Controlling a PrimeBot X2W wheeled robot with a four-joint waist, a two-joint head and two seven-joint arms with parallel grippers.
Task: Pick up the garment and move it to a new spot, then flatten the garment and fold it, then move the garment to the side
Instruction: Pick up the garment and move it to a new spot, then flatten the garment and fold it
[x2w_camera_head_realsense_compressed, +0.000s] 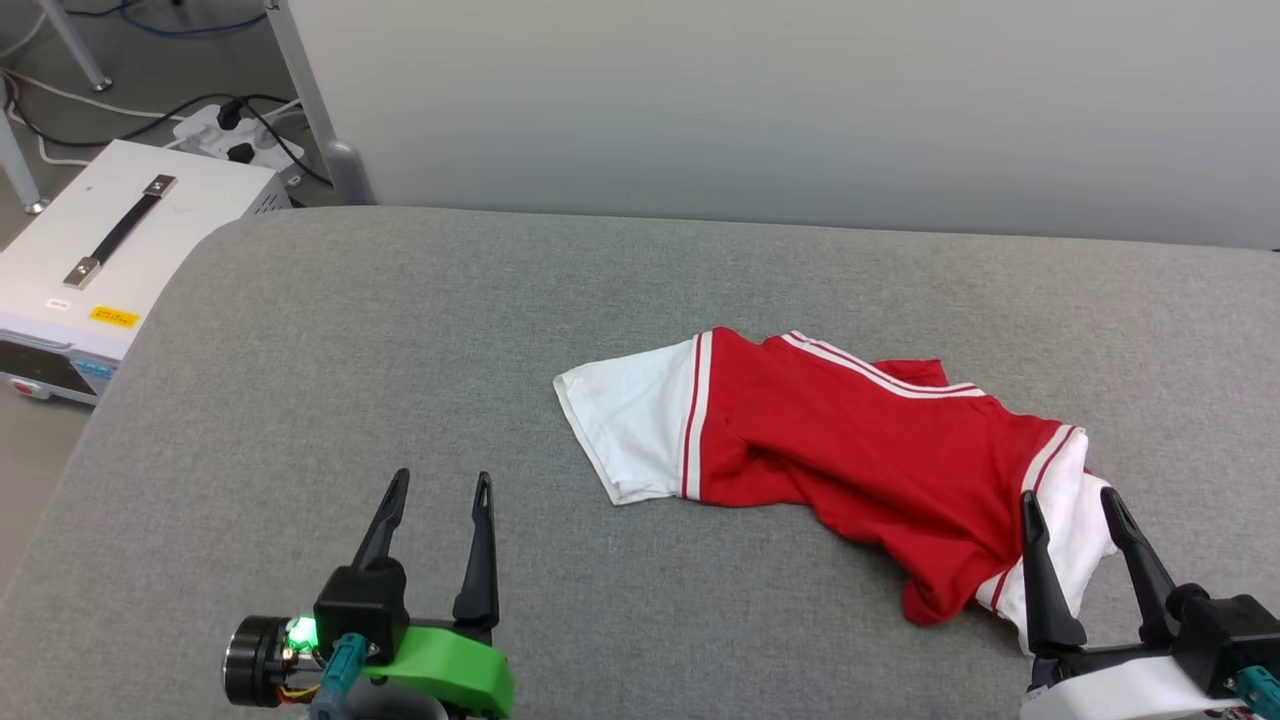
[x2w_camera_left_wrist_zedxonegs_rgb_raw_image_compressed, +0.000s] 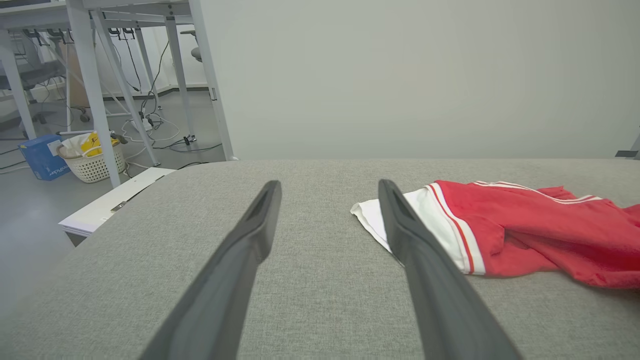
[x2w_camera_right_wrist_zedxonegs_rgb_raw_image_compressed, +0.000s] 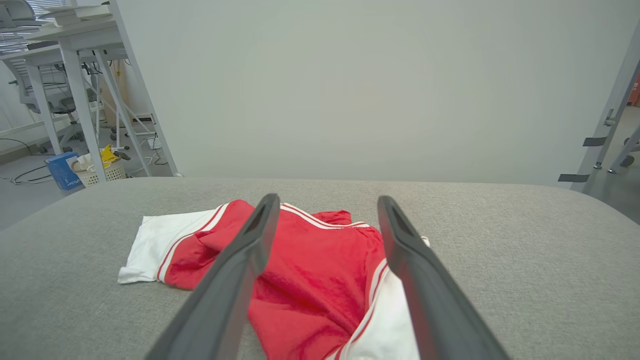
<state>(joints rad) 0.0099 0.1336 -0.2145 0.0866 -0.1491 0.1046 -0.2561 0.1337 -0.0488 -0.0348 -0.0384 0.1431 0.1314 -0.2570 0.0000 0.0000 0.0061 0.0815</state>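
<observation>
Grey padded table (x2w_camera_head_realsense_compressed: 300, 330), pale wall behind; white box (x2w_camera_head_realsense_compressed: 130, 230) upper left. Lower left: left gripper (x2w_camera_head_realsense_compressed: 441, 478) spread wide, empty, over bare table. Centre to right: shirt (x2w_camera_head_realsense_compressed: 850, 440), crumpled. Lower right: right gripper (x2w_camera_head_realsense_compressed: 1069, 495) spread, empty, tips at the near sleeve. Pick-up apparently not yet begun; next move probably means lowering and pinching cloth.

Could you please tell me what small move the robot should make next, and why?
Probably lower the open right gripper onto the near white sleeve of the crumpled red-and-white jersey T-shirt, which lies unheld between its fingers; the open left gripper hovers over grey fabric tabletop.
</observation>
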